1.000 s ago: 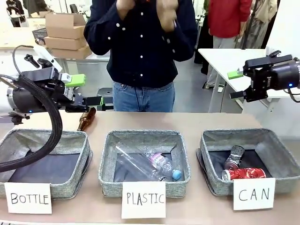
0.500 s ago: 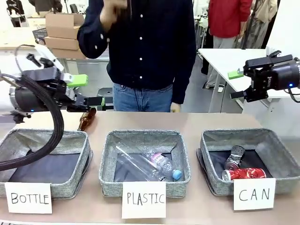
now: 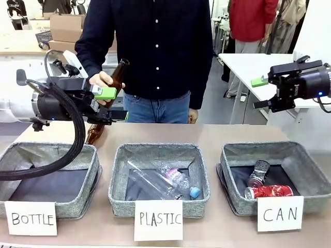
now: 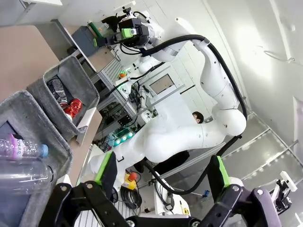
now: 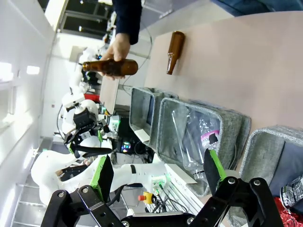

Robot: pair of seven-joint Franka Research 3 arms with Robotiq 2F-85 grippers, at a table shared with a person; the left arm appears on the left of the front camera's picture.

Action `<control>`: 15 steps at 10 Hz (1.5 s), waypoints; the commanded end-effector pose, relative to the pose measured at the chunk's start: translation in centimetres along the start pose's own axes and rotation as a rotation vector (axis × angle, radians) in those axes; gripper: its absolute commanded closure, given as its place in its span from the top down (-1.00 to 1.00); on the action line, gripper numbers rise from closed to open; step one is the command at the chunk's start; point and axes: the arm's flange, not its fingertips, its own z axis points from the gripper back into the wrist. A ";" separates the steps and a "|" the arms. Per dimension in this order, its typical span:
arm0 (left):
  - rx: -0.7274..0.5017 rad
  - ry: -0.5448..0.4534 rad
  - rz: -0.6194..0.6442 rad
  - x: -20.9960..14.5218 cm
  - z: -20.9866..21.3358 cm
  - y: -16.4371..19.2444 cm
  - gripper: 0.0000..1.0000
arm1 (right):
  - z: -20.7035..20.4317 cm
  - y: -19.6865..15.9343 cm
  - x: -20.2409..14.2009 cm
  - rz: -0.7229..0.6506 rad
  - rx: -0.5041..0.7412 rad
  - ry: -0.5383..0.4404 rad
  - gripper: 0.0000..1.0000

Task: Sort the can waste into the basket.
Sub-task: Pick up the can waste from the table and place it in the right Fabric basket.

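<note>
Both cans lie in the basket at the right end of the near row, the one with the white card lettered CAN. The red can rests on its side at the basket's near edge, and the dark can lies tilted just behind it, touching or nearly touching it. In the left wrist view the same two cans show as small shapes in the farther grey basket.

The left tool hangs above the far left of the worktop, its green-padded fingers spread wide with nothing between them. Just beside it, the person's hand holds a brown bottle up in the air, neck upward. A second brown bottle lies on the worktop behind the basket marked BOTTLE.

The right tool is held high at the far right, well apart from the baskets, its fingers also wide apart and empty.

The middle basket, marked PLASTIC, holds clear plastic bottles, one with a blue cap.
</note>
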 end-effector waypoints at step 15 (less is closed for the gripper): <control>0.005 0.013 0.006 0.2 0.4 -0.4 1.00 | 0.0 -0.1 -0.1 0.022 -0.014 0.006 1.00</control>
